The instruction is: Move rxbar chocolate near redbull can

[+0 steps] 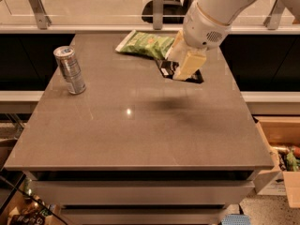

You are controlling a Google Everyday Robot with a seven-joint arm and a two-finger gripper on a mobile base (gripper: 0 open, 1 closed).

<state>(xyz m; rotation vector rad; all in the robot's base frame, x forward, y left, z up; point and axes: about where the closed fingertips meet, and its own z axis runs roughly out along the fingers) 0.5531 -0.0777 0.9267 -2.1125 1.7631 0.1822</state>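
Note:
The rxbar chocolate (pixel 166 68), a flat black wrapper bar, hangs in my gripper (pixel 182 72) above the back right part of the grey table (pixel 140 135). It casts a shadow on the tabletop below. The cream fingers (pixel 189 63) are shut on the bar and hide its middle. The redbull can (pixel 69 70), slim and silver with blue marks near its top, stands upright near the table's left edge, far to the left of the gripper.
A green chip bag (pixel 146 44) lies at the table's back, just left of the gripper. A railing with metal posts (pixel 158 6) runs behind the table. An open cardboard box (pixel 281 158) sits on the floor at the right.

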